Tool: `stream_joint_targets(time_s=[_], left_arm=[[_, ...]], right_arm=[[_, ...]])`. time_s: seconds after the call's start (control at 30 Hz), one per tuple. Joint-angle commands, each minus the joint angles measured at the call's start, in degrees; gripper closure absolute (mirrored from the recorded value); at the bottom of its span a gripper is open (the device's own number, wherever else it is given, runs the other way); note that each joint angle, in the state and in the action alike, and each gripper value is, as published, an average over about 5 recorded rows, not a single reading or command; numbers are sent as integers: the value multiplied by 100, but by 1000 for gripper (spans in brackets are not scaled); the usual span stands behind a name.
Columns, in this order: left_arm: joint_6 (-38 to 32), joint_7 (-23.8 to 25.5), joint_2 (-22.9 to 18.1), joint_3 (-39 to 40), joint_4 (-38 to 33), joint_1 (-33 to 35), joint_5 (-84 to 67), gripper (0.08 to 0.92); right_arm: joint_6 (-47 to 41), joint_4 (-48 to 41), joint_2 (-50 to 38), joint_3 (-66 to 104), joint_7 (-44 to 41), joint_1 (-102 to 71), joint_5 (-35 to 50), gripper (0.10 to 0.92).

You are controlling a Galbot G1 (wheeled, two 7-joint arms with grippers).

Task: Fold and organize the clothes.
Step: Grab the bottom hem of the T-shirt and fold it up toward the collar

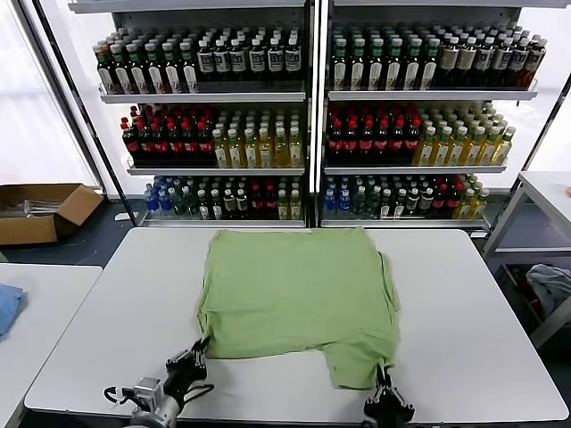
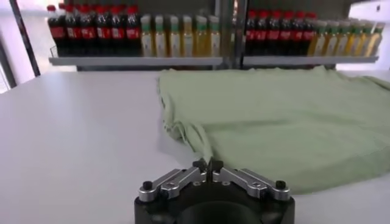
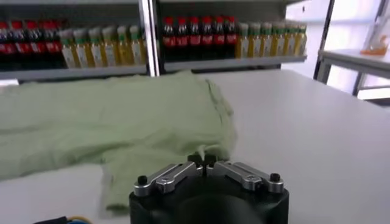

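Light green polo shirt (image 1: 294,290), partly folded, flat on the white table, one flap toward the near edge.

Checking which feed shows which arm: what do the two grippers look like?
Both alike: left gripper and right gripper each have a black rounded body, silver metal linkage bars with black screws, and dark fingertips. The head view shows black cables looping beside the left one.
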Motion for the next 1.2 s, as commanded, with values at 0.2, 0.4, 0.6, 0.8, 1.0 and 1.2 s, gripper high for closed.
stream_joint_targets(time_s=[0.2,0.4,0.6,0.8,1.0,1.2], left_arm=[[-757,-119,-18,80,516,-1477,-594,899],[-775,-146,80,263,1402,-2192,-766,899],[-783,-147,145,441,2347,-2841,-813,899],[-766,-125,116,642,2960,-3202,-787,899],[-696,-69,56,759,3342,-3317,-757,899],[-442,-58,29,768,3371,-3320,-695,878]], right_arm=[[105,-993,164,344,-526,2122,-129,917],[-34,-1996,176,217,-742,3063,83,917],[-211,-2776,95,17,-863,3906,310,917],[-300,-3412,48,-246,-1033,4260,332,917],[-524,-3659,73,-395,-1137,4263,404,914],[-991,-3734,302,-304,-1110,4240,719,800]])
